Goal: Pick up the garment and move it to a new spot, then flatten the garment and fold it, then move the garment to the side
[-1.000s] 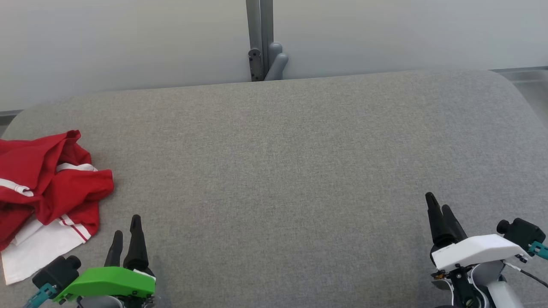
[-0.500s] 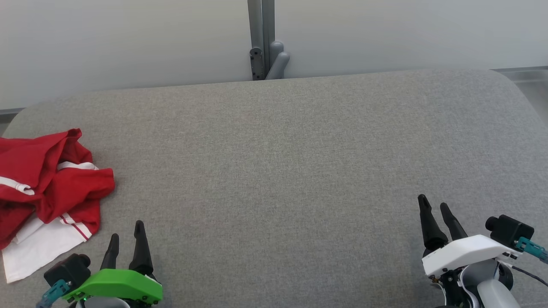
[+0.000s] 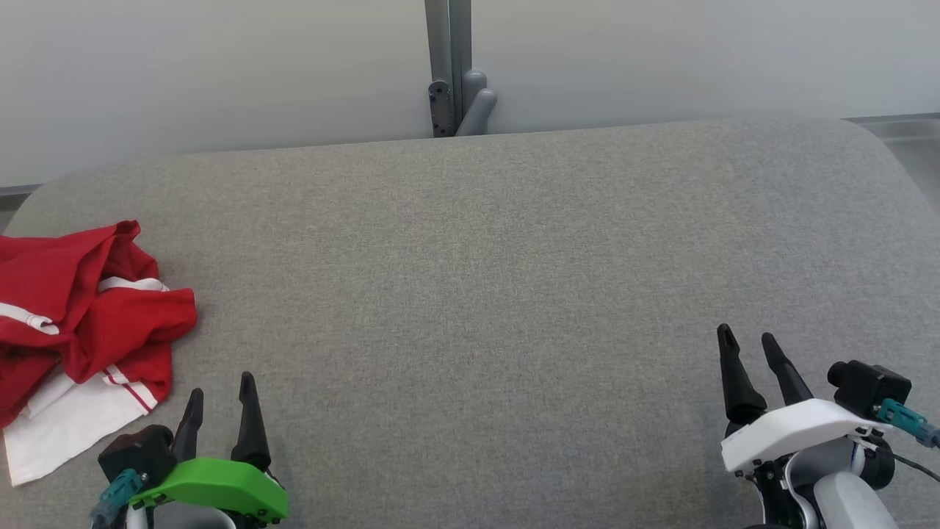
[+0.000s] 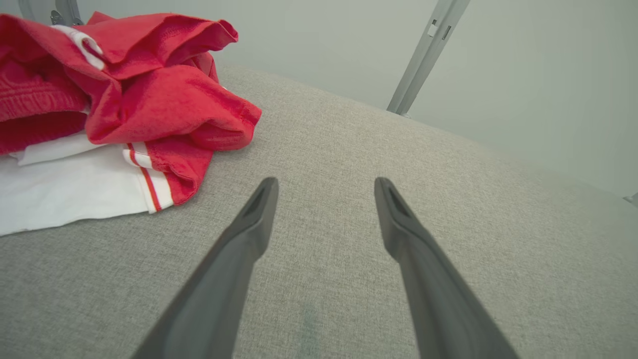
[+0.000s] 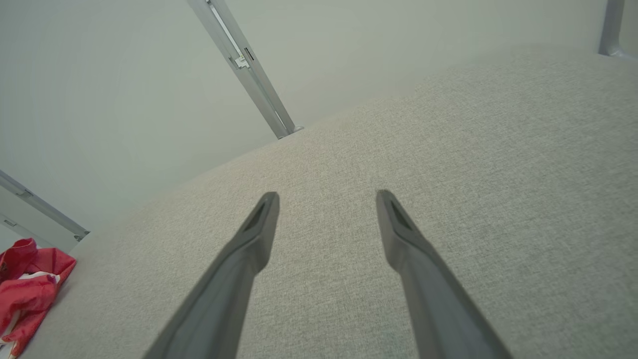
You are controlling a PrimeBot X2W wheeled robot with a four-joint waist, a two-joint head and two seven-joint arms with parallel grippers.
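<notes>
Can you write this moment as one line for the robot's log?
stage: before pickup | garment: crumpled, left side | left gripper: open, empty, beside garment | right gripper: open, empty

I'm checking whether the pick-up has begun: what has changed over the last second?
The left tool slid slightly down and right in the head view; the right tool edged left; each turned a little at the wrist. Nothing was grasped: both stay open and empty. The red and white garment lies crumpled at the left, unmoved.

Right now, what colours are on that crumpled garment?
The garment is red with white panels and stripes; the left wrist view shows it best.
</notes>
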